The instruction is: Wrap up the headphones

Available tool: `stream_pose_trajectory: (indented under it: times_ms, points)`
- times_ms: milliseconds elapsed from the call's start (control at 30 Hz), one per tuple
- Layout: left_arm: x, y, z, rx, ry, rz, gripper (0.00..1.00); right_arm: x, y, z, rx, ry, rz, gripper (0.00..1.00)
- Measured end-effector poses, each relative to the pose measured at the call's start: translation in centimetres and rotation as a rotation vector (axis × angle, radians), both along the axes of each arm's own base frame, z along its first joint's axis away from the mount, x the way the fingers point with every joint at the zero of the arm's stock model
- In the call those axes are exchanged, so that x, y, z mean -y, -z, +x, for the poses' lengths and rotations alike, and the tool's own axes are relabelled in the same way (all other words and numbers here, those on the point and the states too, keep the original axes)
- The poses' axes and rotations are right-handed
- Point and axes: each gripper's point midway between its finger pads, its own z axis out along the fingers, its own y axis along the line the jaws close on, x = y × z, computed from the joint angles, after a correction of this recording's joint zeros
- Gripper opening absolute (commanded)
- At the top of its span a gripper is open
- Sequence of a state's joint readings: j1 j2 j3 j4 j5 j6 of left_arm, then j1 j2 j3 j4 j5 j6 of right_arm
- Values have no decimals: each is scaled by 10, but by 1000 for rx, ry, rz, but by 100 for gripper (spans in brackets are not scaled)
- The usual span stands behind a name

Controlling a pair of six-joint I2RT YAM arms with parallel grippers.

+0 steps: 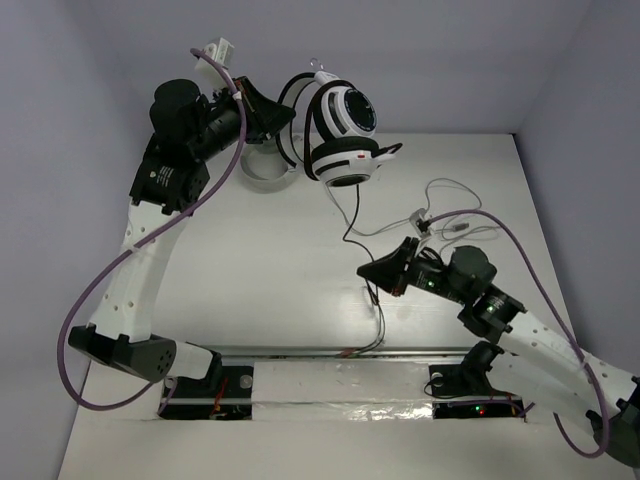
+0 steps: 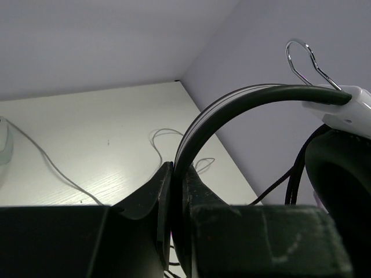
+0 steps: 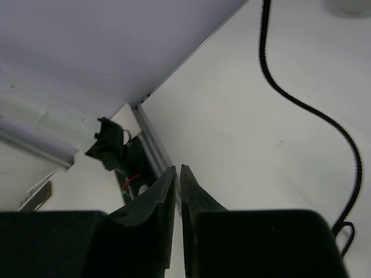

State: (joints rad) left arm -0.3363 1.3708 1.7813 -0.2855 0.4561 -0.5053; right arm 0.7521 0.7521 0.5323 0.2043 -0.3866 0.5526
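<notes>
The headphones hang in the air at the back of the table, white earcups with black pads. My left gripper is shut on their black headband, which runs up from between the jaws in the left wrist view, where the gripper fills the bottom. A black ear pad shows at the right. The thin black cable drops from the earcups to the table and runs to the front rail. My right gripper is shut and empty well above the table beside the cable; its jaws hold nothing.
A pale grey-white round base lies behind the left gripper, a light grey cable looping at the right near a small white connector. A metal rail crosses the front. Walls close the back and both sides.
</notes>
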Motion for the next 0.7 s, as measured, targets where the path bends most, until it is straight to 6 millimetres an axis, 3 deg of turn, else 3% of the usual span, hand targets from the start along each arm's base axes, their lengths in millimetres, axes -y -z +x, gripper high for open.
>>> stream_pose_trajectory:
  times_ms: [33,133,233,400,600,700]
  points:
    - [-1,1,1,-4,-7,1,0,3,-2,6,-1,44,-1,43]
    - [-3,3,3,-10,-21,7,0,9,3,28,-26,159,-29,73]
    - [-3,4,3,-9,-24,12,0,10,15,53,-47,262,-84,77]
    - [-4,12,3,-22,-27,21,0,11,53,88,-106,397,-212,80]
    - [-4,17,4,-29,-27,36,0,22,83,97,-152,477,-284,77]
    - [-5,17,4,-29,-32,36,0,16,94,95,-178,449,-294,70]
